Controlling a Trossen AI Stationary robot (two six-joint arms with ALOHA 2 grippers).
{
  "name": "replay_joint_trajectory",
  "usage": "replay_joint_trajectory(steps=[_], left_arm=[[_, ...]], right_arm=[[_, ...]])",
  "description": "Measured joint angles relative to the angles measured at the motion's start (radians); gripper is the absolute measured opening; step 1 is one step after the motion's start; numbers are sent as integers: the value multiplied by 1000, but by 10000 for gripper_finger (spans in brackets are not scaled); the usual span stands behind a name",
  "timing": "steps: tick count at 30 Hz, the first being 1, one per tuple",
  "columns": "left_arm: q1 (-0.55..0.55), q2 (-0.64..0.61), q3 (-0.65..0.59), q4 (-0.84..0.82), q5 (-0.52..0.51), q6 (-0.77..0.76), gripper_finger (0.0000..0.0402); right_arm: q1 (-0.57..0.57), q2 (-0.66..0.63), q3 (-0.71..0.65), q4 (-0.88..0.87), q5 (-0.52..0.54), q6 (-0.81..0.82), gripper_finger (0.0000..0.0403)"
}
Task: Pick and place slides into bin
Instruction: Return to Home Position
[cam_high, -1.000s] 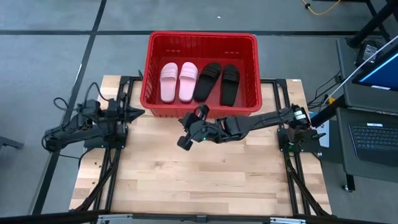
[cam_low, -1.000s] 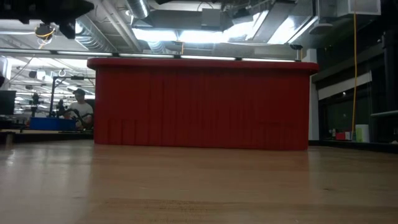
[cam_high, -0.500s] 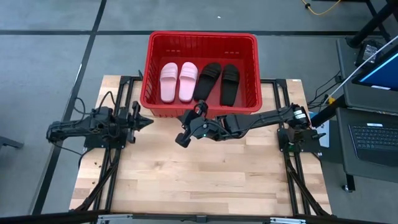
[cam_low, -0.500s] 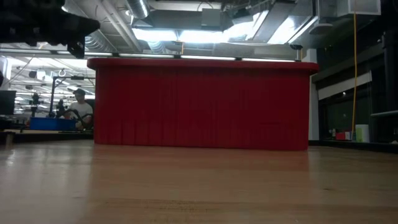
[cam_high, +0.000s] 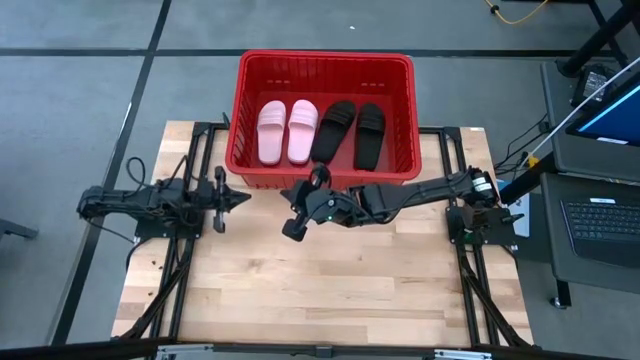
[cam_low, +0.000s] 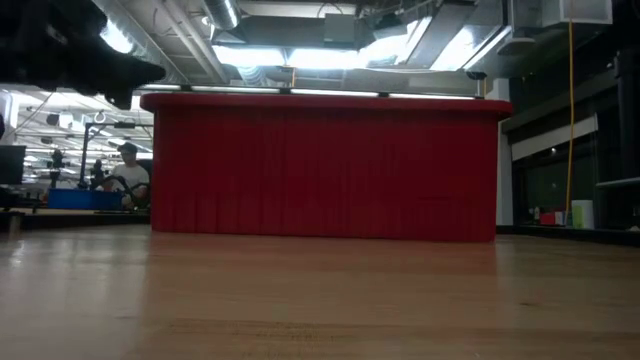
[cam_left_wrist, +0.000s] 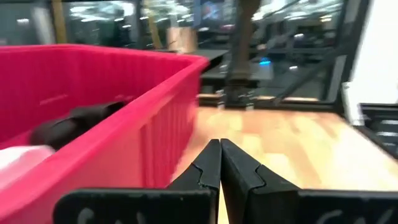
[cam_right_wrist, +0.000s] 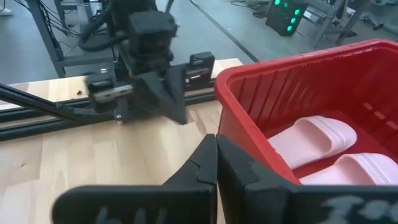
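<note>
slides: all four lie flat inside the bin (cam_high: 322, 68); pink pair (cam_high: 287, 131) toward the left arm's side, black pair (cam_high: 351, 132) toward the right arm's side.
long axis: the pink pair and one black slide run from the bin's near wall to its far wall, side by side; the other black one is tilted, its near end swung toward the pink pair. Which end is the toe, I cannot tell.
step: judging by the desk (cam_high: 330, 290), which shows no slide, placing looks done.
next move: likely only pulling both arms clear of the bin; nothing to grasp.
left gripper (cam_left_wrist: 219, 163): over the desk just in front of the bin's near-left corner, fingers pressed together, holding nothing.
right gripper (cam_right_wrist: 216, 158): in front of the bin's near wall, fingers closed, empty.
</note>
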Motion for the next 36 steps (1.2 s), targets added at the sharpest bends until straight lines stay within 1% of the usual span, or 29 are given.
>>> replay_joint_trajectory(steps=[4, 7, 11, 13, 15, 18, 19, 21, 24, 26, 28, 30, 34, 36], left_arm=[[-20, 0, -6, -3, -82, 13, 1], [-31, 0, -30, 1, -87, 3, 1], [-48, 33, -51, 64, -77, 18, 1], [-49, 44, -50, 71, -121, 24, 1], [-49, 56, -51, 73, -152, 25, 1], [-49, 68, -51, 74, -179, 33, 1], [-49, 73, -51, 75, -185, 33, 1], [-49, 80, -51, 75, -197, 33, 1], [-49, 98, -50, 78, -227, 33, 1], [-49, 106, -51, 79, -234, 33, 1], [-49, 116, -50, 79, -234, 31, 1], [-49, 118, -50, 79, -234, 25, 1], [-49, 127, -51, 81, -234, 24, 1], [-49, 129, -50, 80, -231, 24, 1]], right_arm=[[10, 0, 0, -1, 0, 1, 3], [18, 0, 0, -32, 1, 4, 2], [38, 0, 0, -36, 5, -7, 3], [48, 0, 0, -36, 20, -7, 3], [58, 0, 0, -36, 59, 17, 2], [65, 0, -10, -8, 68, 58, 2], [67, -1, -35, 44, 68, 61, 2], [75, -1, -118, 235, 63, 50, 2], [81, 0, -259, 525, -15, 15, 2], [80, -10, -339, 636, -48, 21, 3], [78, -48, -400, 662, -80, 49, 5], [77, -129, -444, 647, -98, 53, 7], [95, -312, -535, 643, -101, -65, 6], [106, -406, -610, 634, -102, -119, 4]])
